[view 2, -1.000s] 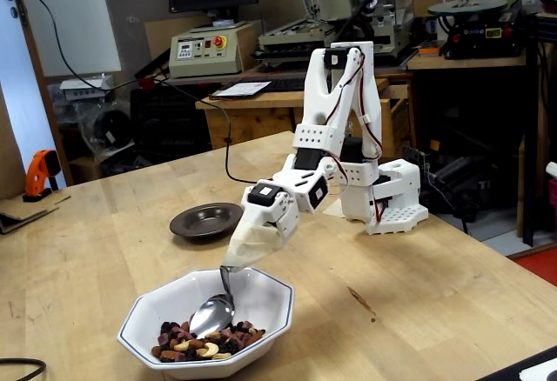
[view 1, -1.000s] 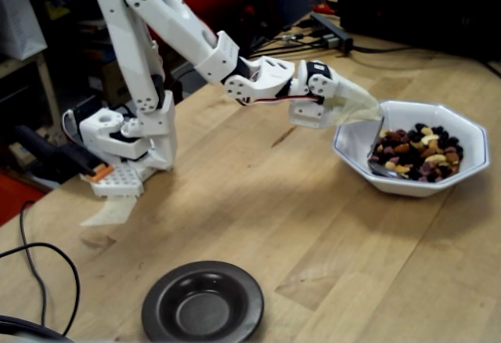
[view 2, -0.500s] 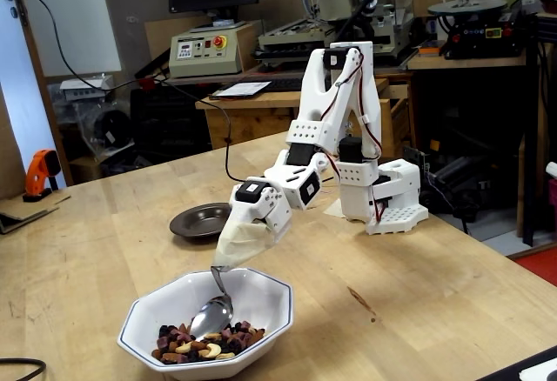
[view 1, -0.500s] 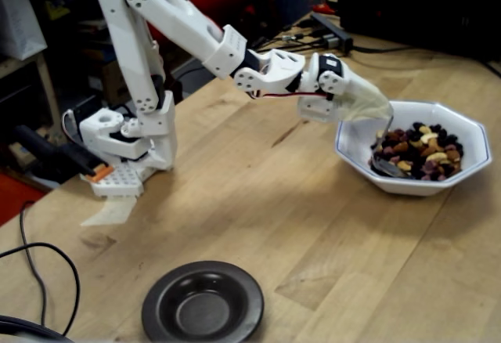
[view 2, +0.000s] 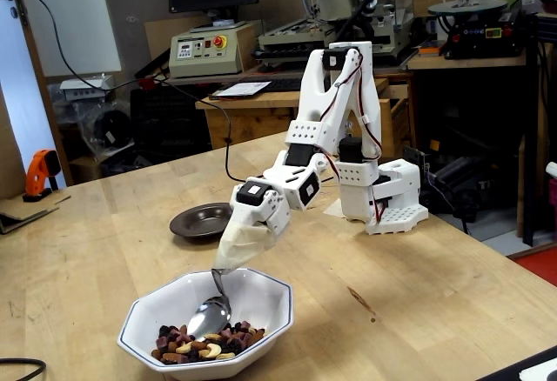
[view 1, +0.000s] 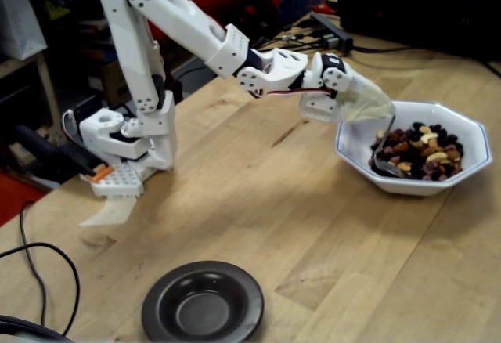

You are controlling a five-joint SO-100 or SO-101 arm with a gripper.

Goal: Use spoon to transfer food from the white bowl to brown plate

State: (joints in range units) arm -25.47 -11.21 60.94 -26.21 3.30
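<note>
The gripper hung over the far rim of the white bowl, its fingers wrapped in pale tape, so how far apart they stood could not be told. The spoon stuck out below the wrapping, its handle running up into the tape, held there by the gripper. Its shiny oval end lay just under the fingers, down among the food, which filled the bowl's floor in a heap of dark and cream pieces.

In a fixed view the gripper reached in from the left over the bowl, the spoon touching the food.

The brown plate sat well apart from the fingers (empty, on bare wood), with nothing lying between it and the bowl. A black cable curled near the plate, and the arm's white base stood behind, workshop benches and machines beyond.
</note>
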